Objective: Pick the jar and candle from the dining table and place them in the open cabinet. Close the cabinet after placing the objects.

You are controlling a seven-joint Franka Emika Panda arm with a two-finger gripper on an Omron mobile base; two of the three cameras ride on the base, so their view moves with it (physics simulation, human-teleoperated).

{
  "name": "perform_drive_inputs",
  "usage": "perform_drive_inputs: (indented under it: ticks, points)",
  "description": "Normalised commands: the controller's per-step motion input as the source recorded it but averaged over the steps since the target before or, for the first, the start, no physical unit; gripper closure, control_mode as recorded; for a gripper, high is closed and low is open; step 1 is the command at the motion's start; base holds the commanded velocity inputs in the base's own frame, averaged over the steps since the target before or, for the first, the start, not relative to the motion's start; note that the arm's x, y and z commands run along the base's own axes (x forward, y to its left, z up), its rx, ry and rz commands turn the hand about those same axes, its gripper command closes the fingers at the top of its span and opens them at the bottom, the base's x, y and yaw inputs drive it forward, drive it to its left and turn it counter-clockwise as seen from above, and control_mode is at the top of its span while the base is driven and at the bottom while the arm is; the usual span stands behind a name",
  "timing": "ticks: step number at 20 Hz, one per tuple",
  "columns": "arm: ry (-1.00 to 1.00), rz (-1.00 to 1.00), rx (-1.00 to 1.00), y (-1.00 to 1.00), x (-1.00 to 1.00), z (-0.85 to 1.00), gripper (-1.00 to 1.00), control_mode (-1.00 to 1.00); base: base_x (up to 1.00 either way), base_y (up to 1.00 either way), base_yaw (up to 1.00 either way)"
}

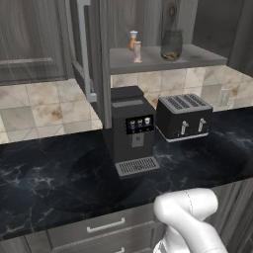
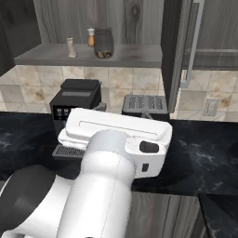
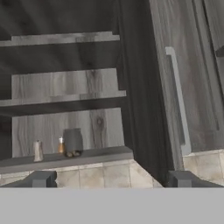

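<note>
The gripper (image 3: 110,179) is spread wide and holds nothing (its two tips stand well apart). Beyond the coffee machine (image 1: 131,129) and toaster (image 1: 184,116) on the counter, the open cabinet (image 3: 140,87) shelf carries the candle (image 1: 137,52), with the jar (image 1: 171,45) near it.

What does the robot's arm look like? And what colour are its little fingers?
The arm is smooth, glossy white, made of fat rounded tubes with a dark grey joint near its bottom. Its boxy white hand has a thin outlined panel on top and a small dark oval button. The fingertips are small, square and dark grey.
</note>
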Motion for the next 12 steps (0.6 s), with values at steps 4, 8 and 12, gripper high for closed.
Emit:
perform_drive_inputs:
  ticks: [4, 8, 12]
  points:
    - [0.00, 0.08, 0.00, -0.55, 0.43, 0.00, -1.00, -1.00, 0.00, 0.00, 0.00]
    - [0.00, 0.10, 0.00, -0.46, 0.27, 0.00, -1.00, -1.00, 0.00, 0.00, 0.00]
    - [0.00, 0.17, 0.00, -0.23, 0.18, -0.01, -1.00, -1.00, 0.00, 0.00, 0.00]
